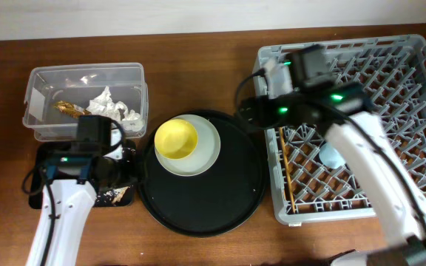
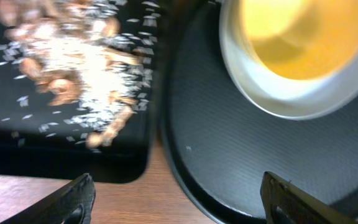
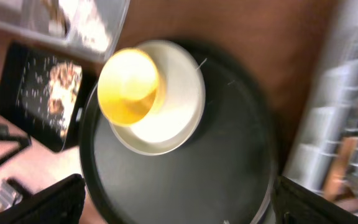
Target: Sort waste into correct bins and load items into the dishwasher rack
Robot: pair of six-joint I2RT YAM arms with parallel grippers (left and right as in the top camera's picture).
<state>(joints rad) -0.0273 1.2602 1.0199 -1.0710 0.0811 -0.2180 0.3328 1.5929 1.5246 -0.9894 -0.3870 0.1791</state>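
Observation:
The clear tub [image 1: 50, 77] at the back left holds white paper wads [image 1: 113, 103] and a gold-brown wrapper [image 1: 69, 109]. The shallow black tray [image 2: 17, 143] in front of it holds food scraps [image 2: 73, 62]. A yellow bowl [image 1: 177, 138] sits on the pale plate [image 1: 205, 159]. The grey rack [image 1: 420, 52] on the right holds chopsticks [image 1: 286, 170] and a light-blue cup [image 1: 331, 155]. The pink cup is hidden. My left gripper [image 2: 179, 205] is open and empty, well above the gap between the black tray and the round tray. My right gripper [image 3: 182, 205] is open and empty above the round tray's right side.
The large round black tray [image 1: 198, 207] lies in the middle under the plate, its rim close to the shallow tray and the rack's left wall. Bare wooden table shows along the front edge and behind the round tray.

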